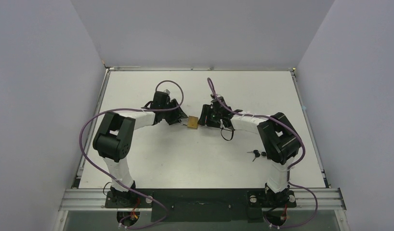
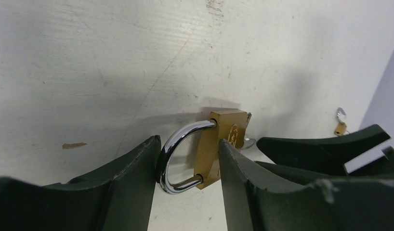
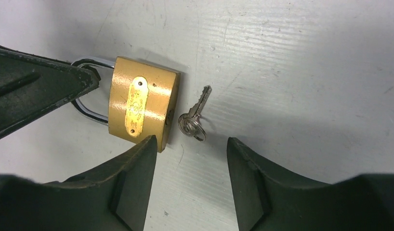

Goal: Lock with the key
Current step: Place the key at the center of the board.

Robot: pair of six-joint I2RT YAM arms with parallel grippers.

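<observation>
The brass padlock [image 1: 192, 123] lies flat mid-table with its chrome shackle pushed in. My left gripper [image 2: 188, 142] is open around it: in the left wrist view the shackle [image 2: 173, 149] touches the left finger and the brass body [image 2: 226, 132] meets the right finger. My right gripper [image 3: 190, 144] is open and empty, just short of the padlock [image 3: 142, 108]. A small silver key [image 3: 194, 118] lies loose on the table beside the padlock's bottom end, in line with the gap between my right fingers. The left finger [image 3: 50, 82] shows in the right wrist view over the shackle.
A spare bunch of keys [image 1: 255, 154] lies beside the right arm's elbow; another small brass padlock shows far off in the left wrist view [image 2: 339, 125]. My right fingers [image 2: 310, 149] sit just to the right of the padlock. White walls enclose the table [image 1: 151, 163] on three sides.
</observation>
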